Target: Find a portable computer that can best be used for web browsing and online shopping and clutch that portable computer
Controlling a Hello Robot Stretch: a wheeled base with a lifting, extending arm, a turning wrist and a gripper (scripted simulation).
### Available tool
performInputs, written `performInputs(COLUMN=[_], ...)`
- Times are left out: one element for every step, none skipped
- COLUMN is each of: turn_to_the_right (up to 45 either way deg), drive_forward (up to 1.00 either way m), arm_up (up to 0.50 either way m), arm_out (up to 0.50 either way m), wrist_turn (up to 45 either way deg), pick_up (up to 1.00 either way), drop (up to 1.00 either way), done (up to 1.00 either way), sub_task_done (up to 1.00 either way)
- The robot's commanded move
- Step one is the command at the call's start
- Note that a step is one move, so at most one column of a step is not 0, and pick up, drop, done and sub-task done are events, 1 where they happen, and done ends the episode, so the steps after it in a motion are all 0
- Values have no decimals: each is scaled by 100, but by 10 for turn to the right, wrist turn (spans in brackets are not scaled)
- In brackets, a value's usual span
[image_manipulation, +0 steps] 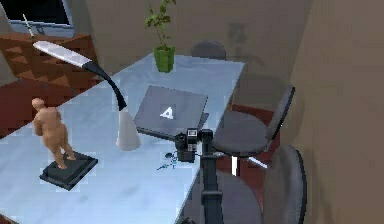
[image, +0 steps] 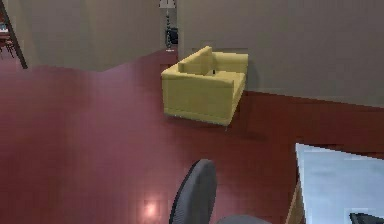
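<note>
A grey laptop [image_manipulation: 170, 108] with a white mark on its lid lies on the pale blue-grey desk [image_manipulation: 110, 185] in the arm side view, near the desk's right edge. The dark arm [image_manipulation: 209, 190] rises from the bottom edge. At its far end the gripper [image_manipulation: 181, 148] stands just below the laptop's near edge. Desk and laptop lie behind it, so I cannot tell whether it holds anything. Some small dark bits [image_manipulation: 166, 162] lie on the desk beside the gripper.
On the desk stand a bent desk lamp [image_manipulation: 118, 100], a tan figure statue [image_manipulation: 56, 135] on a dark base and a potted plant [image_manipulation: 162, 45]. Grey chairs [image_manipulation: 255, 125] stand along the desk's right. In the forward view, a yellow armchair [image: 205, 85] sits on red floor, with a chair back [image: 195, 195] and the desk's corner [image: 335, 185] nearer.
</note>
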Motion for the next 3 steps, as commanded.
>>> performInputs(turn_to_the_right=[0, 0, 0], drive_forward=[0, 0, 0], arm_up=[0, 10, 0], arm_out=[0, 0, 0], wrist_turn=[0, 0, 0], pick_up=[100, 0, 0], drop=[0, 0, 0], done=[0, 0, 100], sub_task_done=[0, 0, 0])
